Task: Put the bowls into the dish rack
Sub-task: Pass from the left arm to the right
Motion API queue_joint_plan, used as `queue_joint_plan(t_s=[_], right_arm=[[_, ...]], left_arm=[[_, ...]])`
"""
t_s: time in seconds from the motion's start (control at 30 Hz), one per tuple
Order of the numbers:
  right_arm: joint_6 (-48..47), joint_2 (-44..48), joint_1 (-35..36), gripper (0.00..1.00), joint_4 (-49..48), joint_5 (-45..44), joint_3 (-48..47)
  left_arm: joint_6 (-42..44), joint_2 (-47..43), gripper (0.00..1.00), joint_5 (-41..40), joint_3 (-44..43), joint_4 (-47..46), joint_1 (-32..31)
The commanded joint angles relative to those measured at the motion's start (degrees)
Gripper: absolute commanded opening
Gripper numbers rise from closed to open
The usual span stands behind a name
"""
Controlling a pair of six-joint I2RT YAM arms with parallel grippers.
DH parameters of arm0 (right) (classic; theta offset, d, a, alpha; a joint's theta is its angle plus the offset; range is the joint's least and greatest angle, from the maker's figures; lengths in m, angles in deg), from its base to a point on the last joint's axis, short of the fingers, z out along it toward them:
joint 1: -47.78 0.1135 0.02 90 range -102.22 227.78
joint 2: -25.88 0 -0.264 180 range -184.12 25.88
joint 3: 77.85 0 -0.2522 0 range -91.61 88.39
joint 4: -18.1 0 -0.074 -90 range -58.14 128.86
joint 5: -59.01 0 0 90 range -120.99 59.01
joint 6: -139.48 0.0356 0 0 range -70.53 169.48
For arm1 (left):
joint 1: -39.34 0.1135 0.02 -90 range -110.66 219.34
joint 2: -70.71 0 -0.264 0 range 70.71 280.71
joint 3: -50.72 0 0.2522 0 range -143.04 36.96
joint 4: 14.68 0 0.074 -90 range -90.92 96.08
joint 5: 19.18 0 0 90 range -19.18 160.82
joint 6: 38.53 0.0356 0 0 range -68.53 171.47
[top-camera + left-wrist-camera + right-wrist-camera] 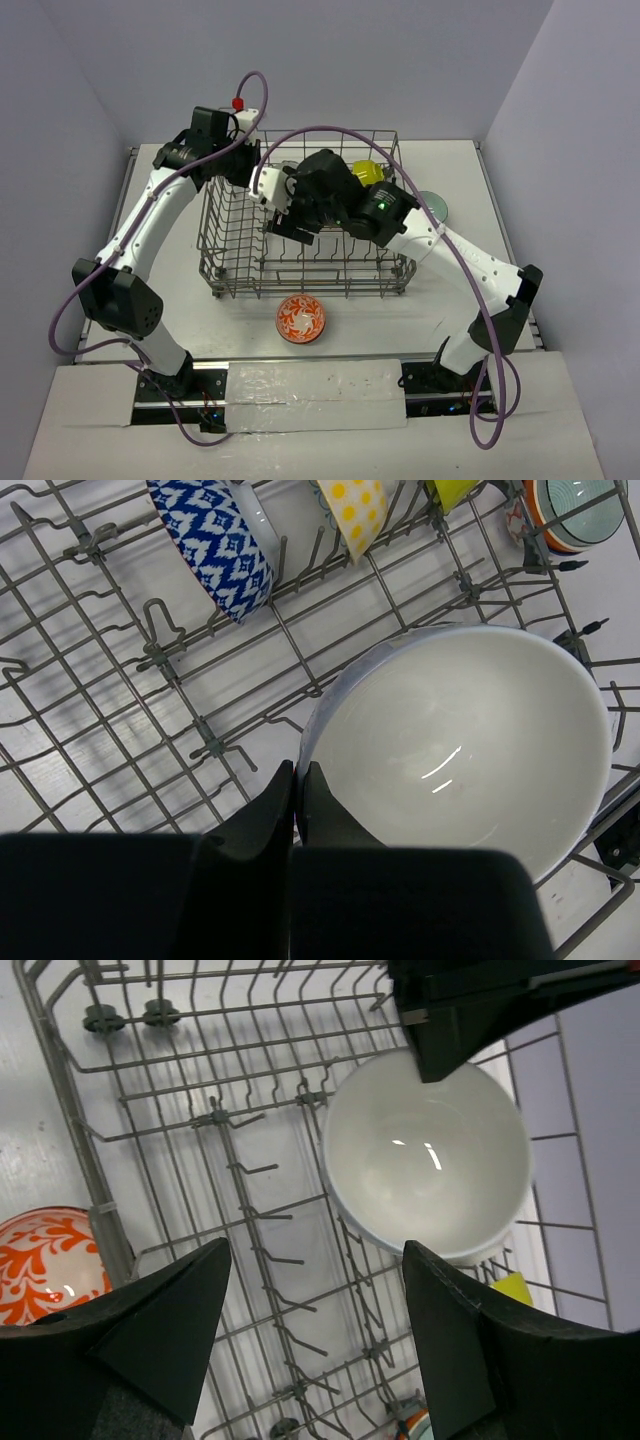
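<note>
Fingers (262,818) of left end effector (297,772) pinch white bowl (460,750).

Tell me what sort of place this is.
Probably a robot lab cell, not a kitchen: two arms bolted to a white table, plain walls around it, a dish rack holding bowls.

You have bright, even light; glare streaks sit in the white bowl (470,750), and the dish rack (150,650) casts soft, perhaps blurred shadows.
</note>
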Motion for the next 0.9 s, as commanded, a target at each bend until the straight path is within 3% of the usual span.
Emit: queue_joint_plan(t_s=[0.0,0.33,0.87], right_arm=[[-1.7,-0.1,0.3,0.77,-0.5,-3.6,-4.0],[-2.6,-3.8,0.1,0.78,-1.5,-7.2,-4.9],[-2.1,-9.2,-0.9,0.78,-1.8,-4.3,-6.5]], left_arm=[[0.1,-3.3,0.0,2.6,0.4,-3.4,0.1],[-0.2,-5.3,0.0,4.0,2.5,-4.3,0.1],[-0.2,-6.5,0.0,4.8,3.4,-4.6,0.2]])
